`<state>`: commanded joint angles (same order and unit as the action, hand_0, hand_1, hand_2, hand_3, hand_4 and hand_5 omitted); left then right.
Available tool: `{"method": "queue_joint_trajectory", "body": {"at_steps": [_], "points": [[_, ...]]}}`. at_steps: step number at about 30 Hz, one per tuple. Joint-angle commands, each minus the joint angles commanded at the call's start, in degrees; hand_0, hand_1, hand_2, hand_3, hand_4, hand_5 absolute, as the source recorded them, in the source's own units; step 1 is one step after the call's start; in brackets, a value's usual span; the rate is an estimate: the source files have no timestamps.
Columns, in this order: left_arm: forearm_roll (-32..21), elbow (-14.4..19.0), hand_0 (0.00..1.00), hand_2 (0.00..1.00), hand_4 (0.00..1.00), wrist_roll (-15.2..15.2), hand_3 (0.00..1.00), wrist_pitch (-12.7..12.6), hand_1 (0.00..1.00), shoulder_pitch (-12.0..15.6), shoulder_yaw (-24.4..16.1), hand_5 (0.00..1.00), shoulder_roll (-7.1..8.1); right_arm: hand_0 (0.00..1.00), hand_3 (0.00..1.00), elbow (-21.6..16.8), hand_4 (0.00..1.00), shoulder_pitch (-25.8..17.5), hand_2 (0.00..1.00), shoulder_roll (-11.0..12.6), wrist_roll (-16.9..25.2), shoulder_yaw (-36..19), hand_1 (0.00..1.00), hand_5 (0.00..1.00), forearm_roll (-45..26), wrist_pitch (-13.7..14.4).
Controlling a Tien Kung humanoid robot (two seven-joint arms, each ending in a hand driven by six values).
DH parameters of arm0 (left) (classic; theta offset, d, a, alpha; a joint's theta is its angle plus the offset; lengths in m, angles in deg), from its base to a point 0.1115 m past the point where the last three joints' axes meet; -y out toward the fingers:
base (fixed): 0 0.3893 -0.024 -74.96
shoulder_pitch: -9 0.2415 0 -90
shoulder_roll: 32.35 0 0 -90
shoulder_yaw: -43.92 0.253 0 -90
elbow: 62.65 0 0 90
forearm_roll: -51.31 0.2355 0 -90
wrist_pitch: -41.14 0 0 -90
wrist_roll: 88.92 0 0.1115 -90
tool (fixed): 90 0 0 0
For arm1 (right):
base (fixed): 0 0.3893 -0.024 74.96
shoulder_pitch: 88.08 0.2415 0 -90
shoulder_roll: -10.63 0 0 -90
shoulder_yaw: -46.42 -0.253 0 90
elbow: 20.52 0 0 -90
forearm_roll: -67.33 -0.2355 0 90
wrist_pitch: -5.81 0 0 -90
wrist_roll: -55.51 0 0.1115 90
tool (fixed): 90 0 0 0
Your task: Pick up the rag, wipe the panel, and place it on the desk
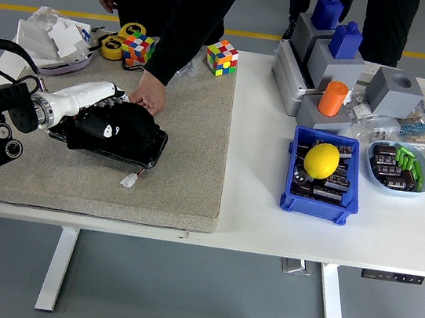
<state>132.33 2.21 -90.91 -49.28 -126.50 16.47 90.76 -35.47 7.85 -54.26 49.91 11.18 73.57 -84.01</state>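
Note:
A black rag (114, 125) lies bunched on top of a dark glossy panel (150, 150) that rests on the grey felt mat (186, 179). My left hand (99, 96), white-fingered on a black arm, presses flat on the rag's left part, fingers curled over it. A person's hand (151, 99) at the far side holds the panel's back edge down. A small white connector (129, 181) sticks out from the panel's near edge. My right arm does not show.
Two colour cubes (221, 56) and tape rolls (116, 44) sit at the mat's back. A blue bin (319, 198) with a yellow lemon (322, 160) stands to the right, with grey and blue blocks (330, 57) behind it. White bags (51, 37) lie at back left.

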Motion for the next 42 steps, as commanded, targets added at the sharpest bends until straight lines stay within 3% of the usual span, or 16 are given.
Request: {"method": "queue_joint_trajectory", "body": {"at_steps": [8,15,24,42], "points": [[0.7,2.2,0.366,0.558,0.496,-0.5,0.569,-0.1,0.458,-0.3,-0.8,0.002,-0.86,0.726,0.587,0.0,0.998,0.1,0.680,0.0,0.0,0.2,0.688,0.504,-0.2,0.1],[0.4,0.4,0.366,0.556,0.493,-0.5,0.569,-0.1,0.458,0.5,-0.4,0.002,-0.31,0.726,0.586,-0.1,0.998,0.1,0.680,0.0,0.0,-0.1,0.688,0.503,0.0,0.1],[-0.4,-2.5,0.364,0.556,0.493,-0.1,0.568,0.0,0.458,2.0,-0.5,0.002,2.01,0.726,0.585,0.0,0.998,-0.1,0.681,0.1,-0.1,-0.3,0.688,0.504,-0.1,0.1],[0.1,-4.7,0.359,0.556,0.493,-0.1,0.569,0.0,0.458,3.7,-4.7,0.002,6.67,0.725,0.586,0.1,0.998,-0.4,0.681,0.0,-0.2,-0.8,0.688,0.503,0.3,0.0]]}}
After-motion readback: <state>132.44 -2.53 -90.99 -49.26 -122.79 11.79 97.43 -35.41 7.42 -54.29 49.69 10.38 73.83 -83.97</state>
